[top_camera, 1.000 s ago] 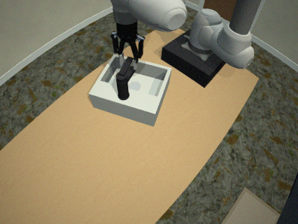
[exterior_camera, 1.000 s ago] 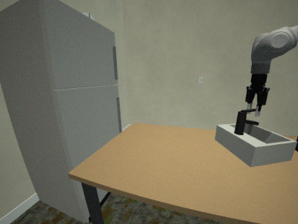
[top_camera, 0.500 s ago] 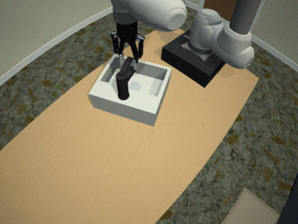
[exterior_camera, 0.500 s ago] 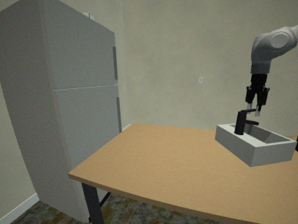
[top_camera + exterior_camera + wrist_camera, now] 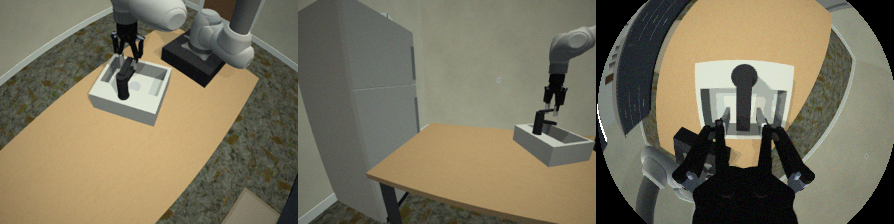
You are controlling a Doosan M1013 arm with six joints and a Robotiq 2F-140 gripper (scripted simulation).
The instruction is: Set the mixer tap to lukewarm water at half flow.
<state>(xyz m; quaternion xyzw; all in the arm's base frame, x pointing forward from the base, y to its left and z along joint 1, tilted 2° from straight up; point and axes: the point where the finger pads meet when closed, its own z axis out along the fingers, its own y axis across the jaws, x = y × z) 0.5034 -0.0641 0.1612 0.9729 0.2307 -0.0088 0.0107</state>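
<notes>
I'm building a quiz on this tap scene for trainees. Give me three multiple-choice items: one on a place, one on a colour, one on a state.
1. Where does the sink basin sit?
A. on the floor
B. on the wooden table
C. on top of the fridge

2. What colour is the mixer tap?
A. black
B. red
C. white

3. How does the gripper stand?
A. clamped on the basin rim
B. carrying the tap
C. open, fingers either side of the lever, gripping nothing

Answers:
1 B, the basin rests on the tan tabletop.
2 A, body and lever are black.
3 C, the wrist view shows gaps between both fingers and the lever.
</notes>
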